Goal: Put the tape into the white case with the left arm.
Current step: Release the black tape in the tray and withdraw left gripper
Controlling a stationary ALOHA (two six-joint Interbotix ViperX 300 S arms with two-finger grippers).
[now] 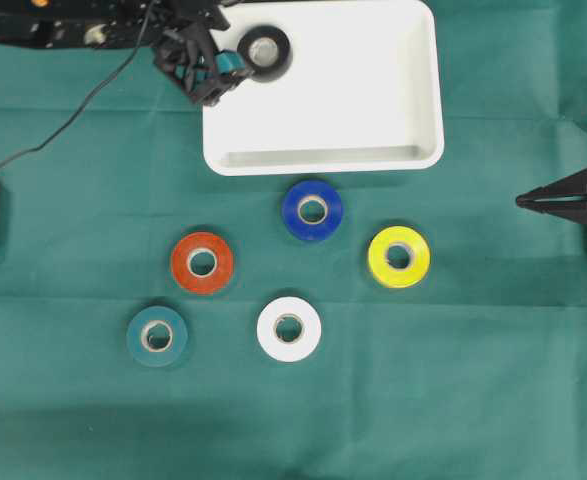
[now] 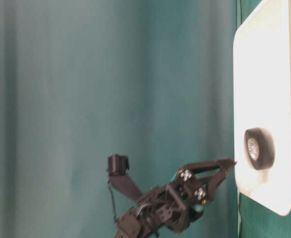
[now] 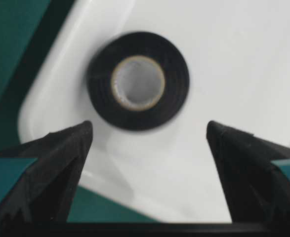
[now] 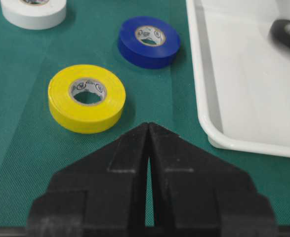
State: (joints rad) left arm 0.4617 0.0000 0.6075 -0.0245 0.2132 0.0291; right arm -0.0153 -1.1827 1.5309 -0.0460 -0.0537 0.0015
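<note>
A black tape (image 1: 266, 50) roll sits in the far left corner of the white case (image 1: 363, 110), flat side up. In the left wrist view the tape (image 3: 138, 80) is slightly blurred and lies just beyond my fingertips, touching neither. My left gripper (image 1: 223, 70) hovers over the case's left rim, open wide with nothing between its fingers (image 3: 68, 148). The table-level view shows the tape (image 2: 259, 148) inside the case (image 2: 269, 64) and the left gripper (image 2: 224, 171) beside that corner. My right gripper (image 1: 521, 201) rests shut and empty at the right edge.
Several tape rolls lie on the green cloth in front of the case: blue (image 1: 312, 210), orange-red (image 1: 202, 263), yellow (image 1: 399, 257), white (image 1: 289, 329) and teal (image 1: 157, 336). The yellow roll (image 4: 87, 98) is closest to the right gripper (image 4: 148, 124).
</note>
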